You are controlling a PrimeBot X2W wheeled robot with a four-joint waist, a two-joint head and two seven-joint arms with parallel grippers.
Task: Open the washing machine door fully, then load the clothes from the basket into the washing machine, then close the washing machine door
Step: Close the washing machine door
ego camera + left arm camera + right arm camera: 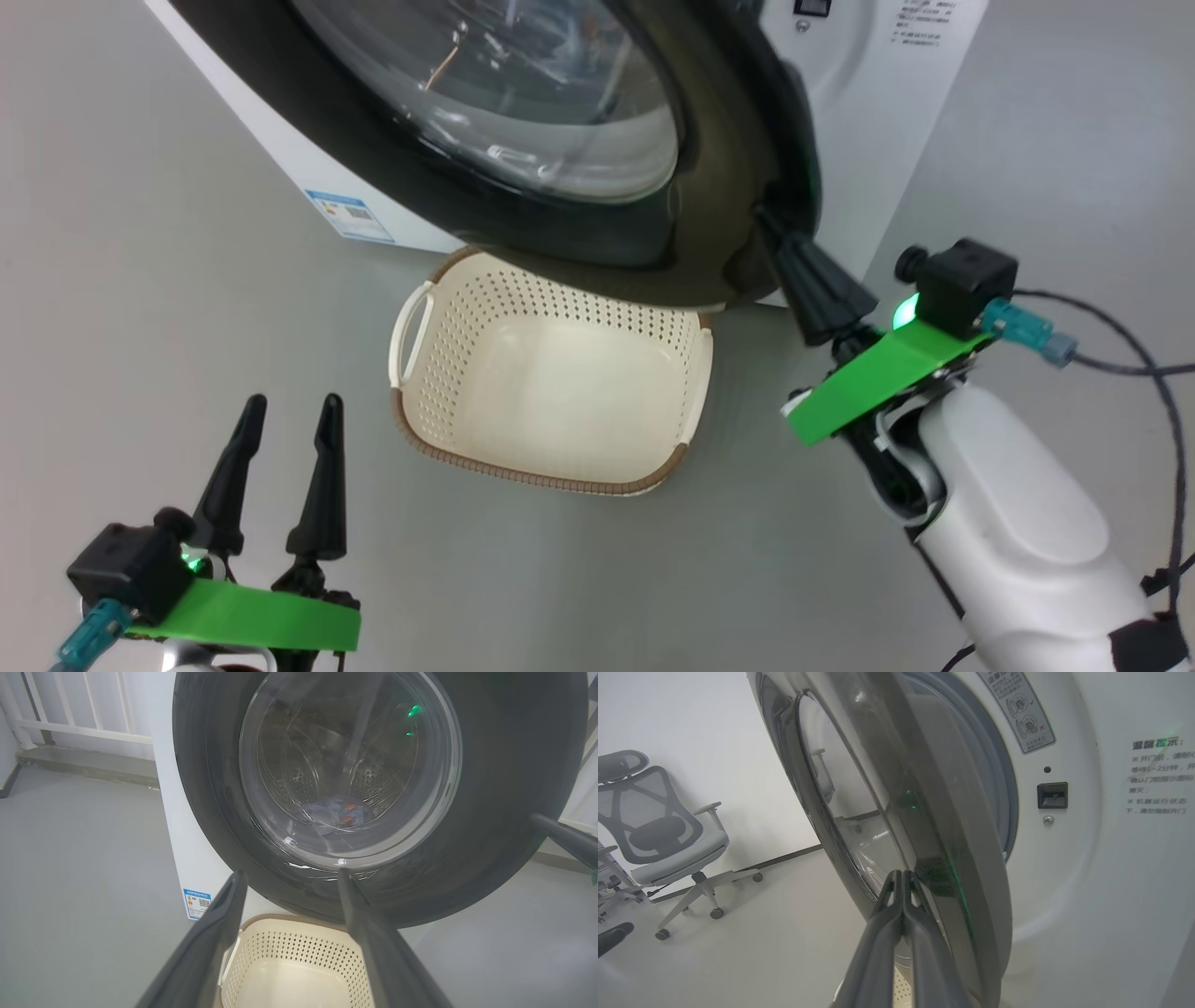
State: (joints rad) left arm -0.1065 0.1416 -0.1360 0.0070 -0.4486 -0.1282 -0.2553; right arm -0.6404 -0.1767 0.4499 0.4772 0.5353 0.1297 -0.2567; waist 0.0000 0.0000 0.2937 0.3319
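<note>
Two grippers, v. different spots. Right gripper [767,224], fingers pressed together w/ nothing between them, has its tips up against the free edge of the door [523,112]; looks like touching. Door stands ajar, a wedge of gap btw it & the washer [868,121] front; latch hole [1052,795] sits just past that edge. So the door lies straight ahead of the right tips, washer beyond it. A push along the fingers' line should swing it home, I'd guess. Left gripper [291,406], fingers apart & holding nothing, hangs low near the basket [485,308], well away from that edge. Basket's empty; clothes [338,812] lie inside the drum [373,772], seen thru the door.
</note>
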